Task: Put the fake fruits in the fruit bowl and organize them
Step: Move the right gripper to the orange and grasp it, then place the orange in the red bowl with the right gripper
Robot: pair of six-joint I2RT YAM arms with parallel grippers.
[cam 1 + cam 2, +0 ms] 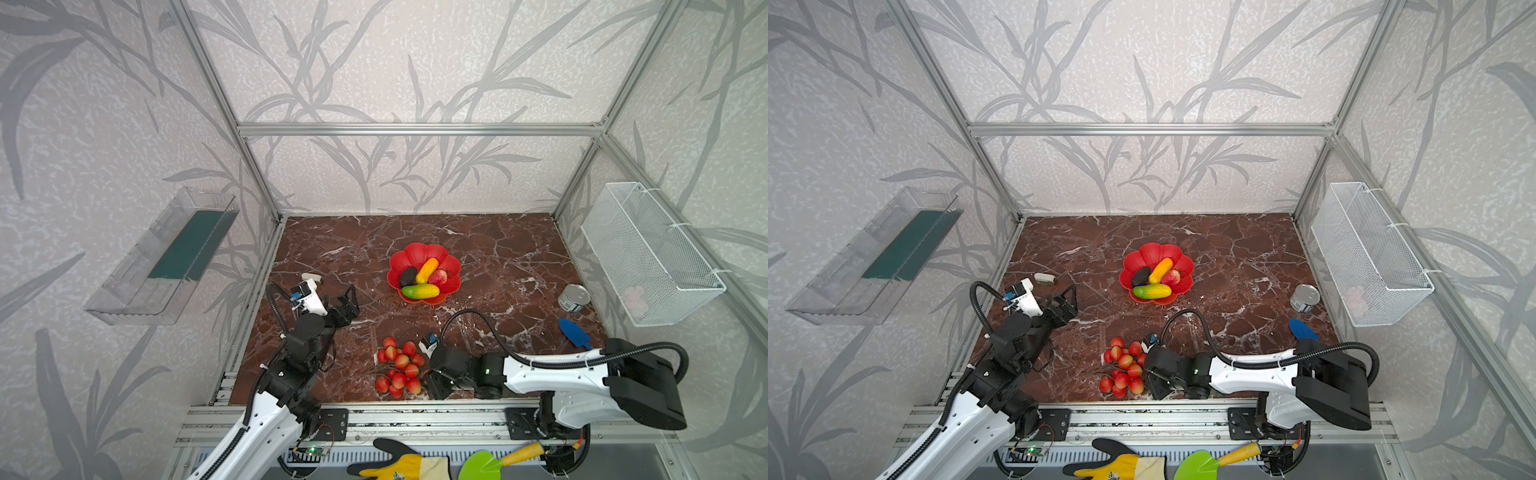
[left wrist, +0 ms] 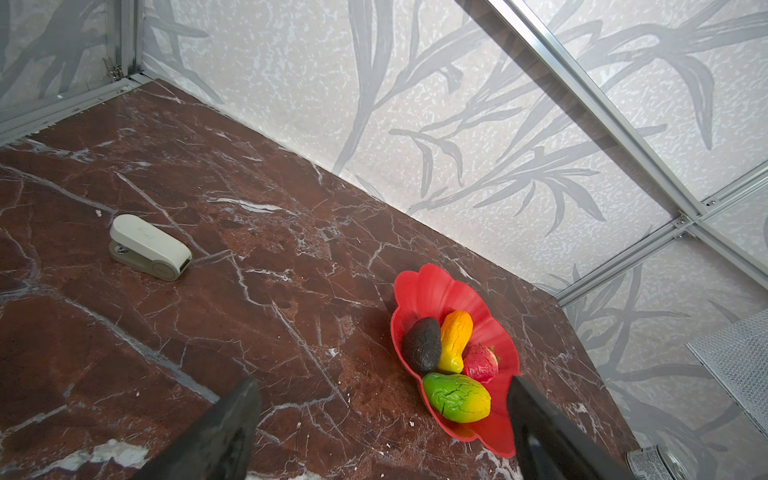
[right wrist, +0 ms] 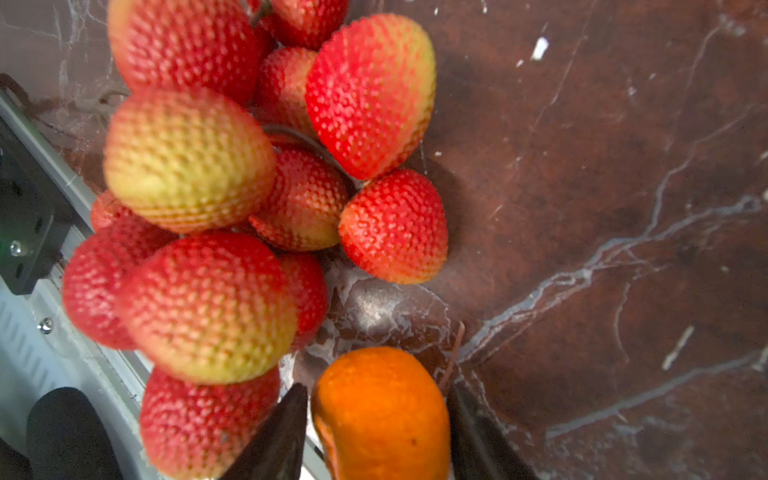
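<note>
jaws of the right gripper [image 3: 376,390] press on both sides of a small round orange plastic fruit [image 3: 382,415] on the brown marbled tabletop [image 3: 623,166], beside the bunch of bumpy red plastic berries [image 3: 199,166] and well apart from the glossy red flower-shaped fruit bowl [image 1: 415,251]. it looks light, stiff and slick, so a hold across its widest middle seems safest. the left gripper [image 2: 382,384] hangs spread wide, empty.
</note>
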